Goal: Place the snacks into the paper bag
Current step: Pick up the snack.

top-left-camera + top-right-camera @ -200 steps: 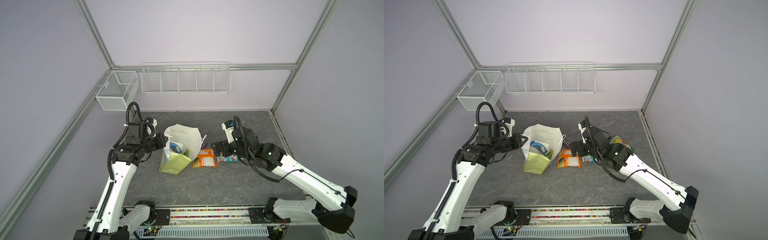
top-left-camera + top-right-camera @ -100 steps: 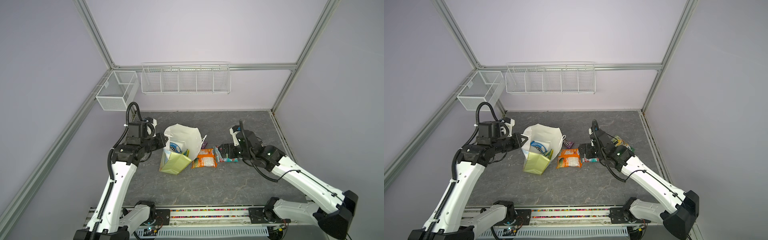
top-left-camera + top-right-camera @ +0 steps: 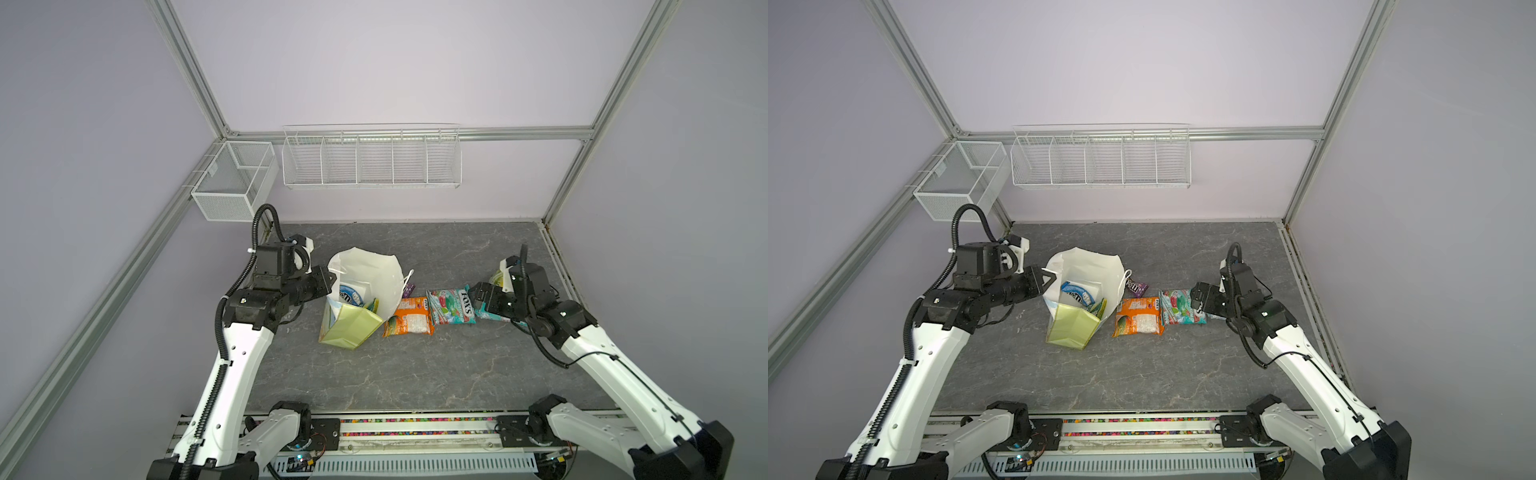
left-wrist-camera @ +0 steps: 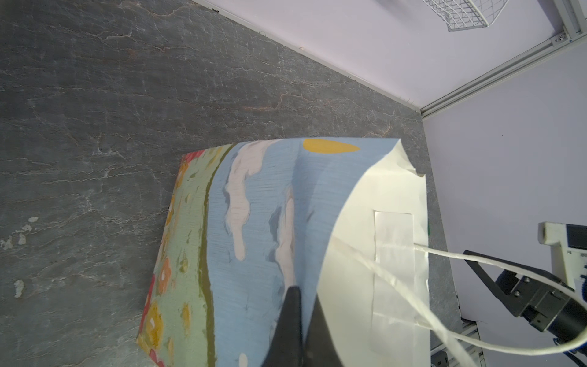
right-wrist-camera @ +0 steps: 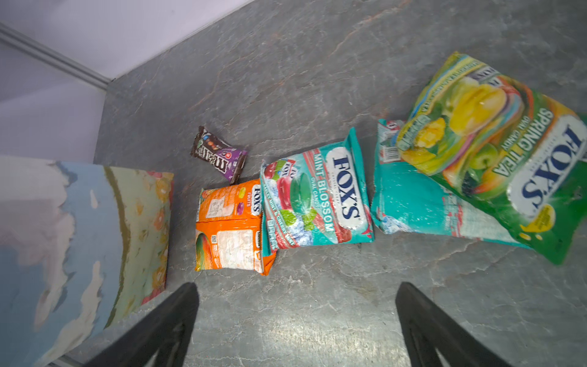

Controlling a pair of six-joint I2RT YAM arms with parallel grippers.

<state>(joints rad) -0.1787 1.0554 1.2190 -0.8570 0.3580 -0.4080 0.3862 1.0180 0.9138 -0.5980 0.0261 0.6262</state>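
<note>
White-lined paper bag [image 3: 365,270] leans at centre, and your left hand [image 3: 328,279] is pinched tight on its 9 o'clock rim, I'd say to hold the mouth wide. A blue M&M's pack [image 3: 351,295] is inside. The orange pouch [image 3: 409,322] and mint FOX'S pouch [image 3: 451,306] lie on the surface at its 3 o'clock. Your right hand [image 3: 478,293] hovers there, spread wide, empty.
</note>
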